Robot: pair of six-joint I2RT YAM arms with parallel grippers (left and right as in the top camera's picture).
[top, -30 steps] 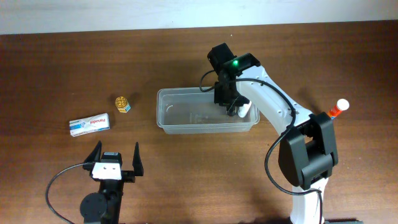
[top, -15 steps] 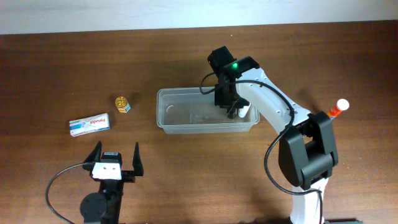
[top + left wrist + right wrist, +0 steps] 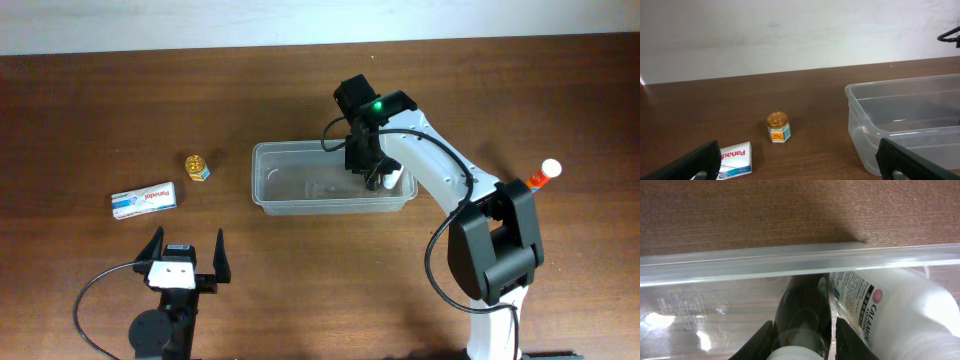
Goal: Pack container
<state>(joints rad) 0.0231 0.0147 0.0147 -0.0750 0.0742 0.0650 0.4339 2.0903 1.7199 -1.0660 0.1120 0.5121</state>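
My right gripper (image 3: 804, 332) sat close around the dark bottle (image 3: 802, 305) in the container (image 3: 790, 260); whether it held, I could not tell. I needed to open wide, then lift straight, sparing the white bottle (image 3: 895, 315).

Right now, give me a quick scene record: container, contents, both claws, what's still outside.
container: clear rectangular plastic tub, mid-table
inside: white lotion bottle, dark bottle beside it, at right end
right claw: in tub, fingers flank dark bottle; grip unclear
left claw: open, empty
outside: small gold-lidded jar, white-and-blue flat box, left of tub; white-capped red bottle, right
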